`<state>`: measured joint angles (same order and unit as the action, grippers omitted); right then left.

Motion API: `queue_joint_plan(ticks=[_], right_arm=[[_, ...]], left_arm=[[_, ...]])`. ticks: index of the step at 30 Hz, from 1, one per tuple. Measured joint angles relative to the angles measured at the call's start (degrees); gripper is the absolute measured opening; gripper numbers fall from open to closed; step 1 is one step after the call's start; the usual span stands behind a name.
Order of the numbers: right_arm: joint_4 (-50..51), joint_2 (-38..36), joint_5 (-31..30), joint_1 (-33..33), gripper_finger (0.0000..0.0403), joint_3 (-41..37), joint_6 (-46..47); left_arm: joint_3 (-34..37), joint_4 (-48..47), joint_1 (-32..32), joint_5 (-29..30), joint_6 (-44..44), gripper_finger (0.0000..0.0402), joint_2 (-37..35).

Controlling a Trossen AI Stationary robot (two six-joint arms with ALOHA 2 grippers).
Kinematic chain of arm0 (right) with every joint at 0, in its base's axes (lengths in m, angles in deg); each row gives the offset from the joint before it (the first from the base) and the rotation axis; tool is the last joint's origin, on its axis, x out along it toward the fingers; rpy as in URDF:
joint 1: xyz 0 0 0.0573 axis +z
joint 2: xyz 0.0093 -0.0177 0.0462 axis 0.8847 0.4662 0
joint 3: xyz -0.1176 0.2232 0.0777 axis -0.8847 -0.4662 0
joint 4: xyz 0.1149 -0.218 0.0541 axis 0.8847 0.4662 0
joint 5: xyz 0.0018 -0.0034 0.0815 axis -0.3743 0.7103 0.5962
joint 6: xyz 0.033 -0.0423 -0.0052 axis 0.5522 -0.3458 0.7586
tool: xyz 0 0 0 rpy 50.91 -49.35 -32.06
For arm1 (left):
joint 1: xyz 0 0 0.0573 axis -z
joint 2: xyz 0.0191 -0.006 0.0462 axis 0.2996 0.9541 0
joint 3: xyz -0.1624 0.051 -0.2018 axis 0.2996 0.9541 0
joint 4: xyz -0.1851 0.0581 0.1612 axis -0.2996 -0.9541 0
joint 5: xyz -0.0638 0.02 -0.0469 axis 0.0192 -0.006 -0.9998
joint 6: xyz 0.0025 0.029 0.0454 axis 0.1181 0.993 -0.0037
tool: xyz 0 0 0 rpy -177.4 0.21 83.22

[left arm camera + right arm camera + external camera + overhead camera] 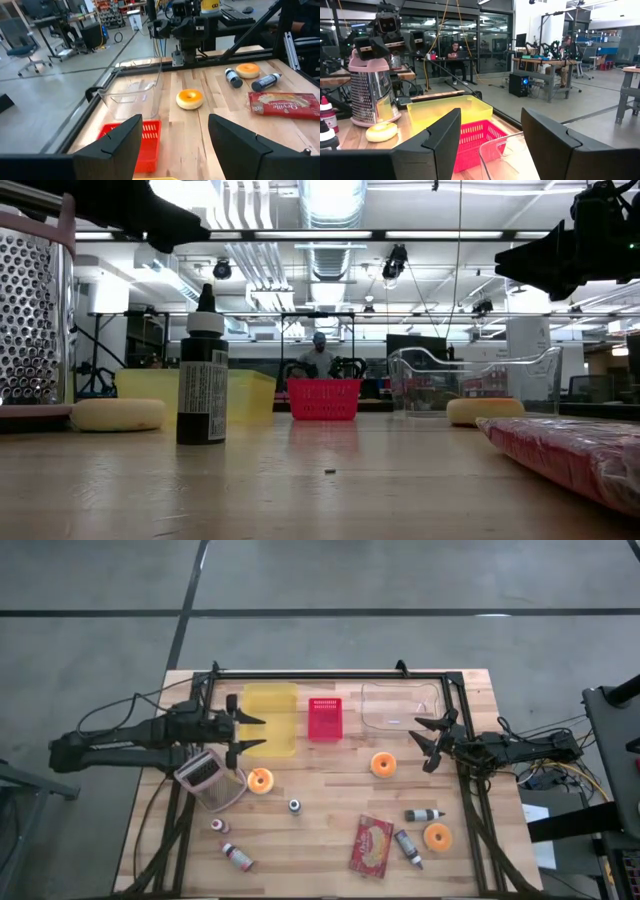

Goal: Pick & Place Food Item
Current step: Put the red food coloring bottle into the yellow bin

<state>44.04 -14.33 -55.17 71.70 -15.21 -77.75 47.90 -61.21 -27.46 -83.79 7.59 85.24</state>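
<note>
1. Donuts lie in 3 spots on the counter: one donut (383, 764) just left of the right gripper (428, 740), another donut (260, 780) just near-right of the left gripper (243, 732), a third donut (437, 835) near the right edge.
2. Right jaws stand partly open and empty, left jaws partly open and empty, both raised.
3. Being round, a donut needs no wrist alignment; each arm has one close, and the clear bin (400, 705) lies just beyond the right gripper.

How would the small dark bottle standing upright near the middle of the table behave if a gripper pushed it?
The small dark bottle is tall and narrow on a small base, so a push near its cap would probably tip it. Its round body suggests it would roll once down. It looks rigid and probably light.
</note>
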Motion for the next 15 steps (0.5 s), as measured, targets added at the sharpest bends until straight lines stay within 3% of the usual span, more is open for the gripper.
queue_joint_plan(ticks=[10,15], right_arm=[[0.0,-0.02,-0.01,0.0,0.0203,0.0,0.0],[0.0,-0.02,0.0,-0.01,0.0203,0.01,0.0]], left_arm=[[0.05,1.03,4.41,1.21,-1.51,0.0232,3.85],[0.05,2.34,8.71,6.09,-1.56,0.0232,5.47]])
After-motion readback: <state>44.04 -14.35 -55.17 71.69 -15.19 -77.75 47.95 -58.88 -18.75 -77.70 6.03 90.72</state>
